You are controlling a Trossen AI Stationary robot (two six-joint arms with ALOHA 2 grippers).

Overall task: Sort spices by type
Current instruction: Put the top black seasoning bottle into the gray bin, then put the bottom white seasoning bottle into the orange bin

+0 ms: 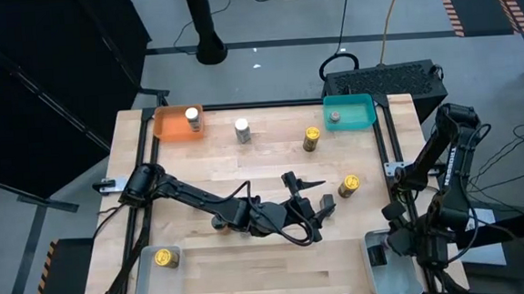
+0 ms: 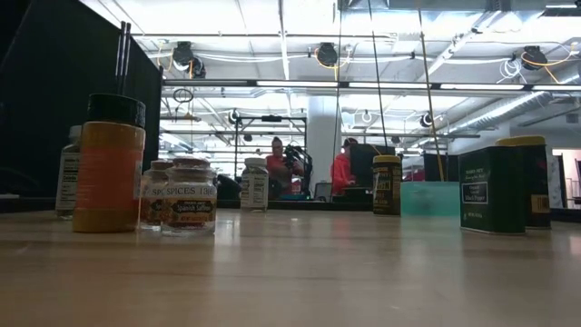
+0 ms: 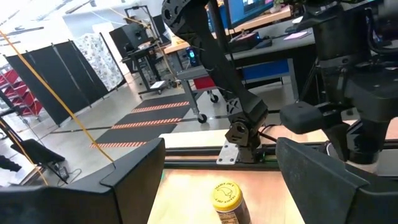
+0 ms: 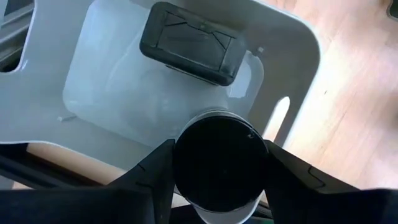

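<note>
My right gripper is at the table's near right, shut on a black-lidded spice jar over a clear tray. A dark flat tin lies in that tray. My left gripper hovers open and level over the table's middle, with a yellow-lidded jar standing on the wood just ahead of its fingers. Other spices stand upright: a white-topped jar in the orange tray, another on the wood, a yellow one, and a grey-lidded one in the teal tray. My right gripper pinches the jar between its two fingers, on opposite sides at the level of the black lid. The fingers come from above, pointing steeply down. The jar stays upright, lid up, above the clear tray; its bottom is hidden by the lid.
An orange tray and a teal tray stand along the far edge. A second clear tray at the near left holds a yellow-lidded jar. Bare wood lies between the trays. People sit in the room beyond the table.
</note>
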